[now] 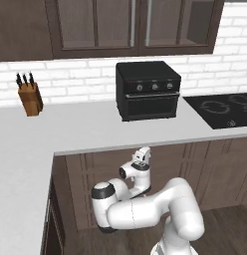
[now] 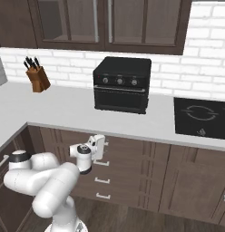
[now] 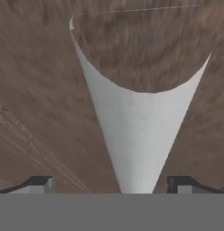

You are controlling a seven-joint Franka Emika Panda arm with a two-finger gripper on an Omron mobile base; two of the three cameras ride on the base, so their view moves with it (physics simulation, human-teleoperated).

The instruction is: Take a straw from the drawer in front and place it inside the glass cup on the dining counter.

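Two dark pincer [image 3: 112, 185] tips stand spread wide before blurred brown wood-grain panelling.

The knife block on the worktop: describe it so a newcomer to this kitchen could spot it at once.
Start at the long white worktop under the dark wall cabinets and white brick wall. Left of the black countertop oven, well apart from it, stands the knife block. It is the only tan wooden item there, tilted, with black handles sticking from its top.
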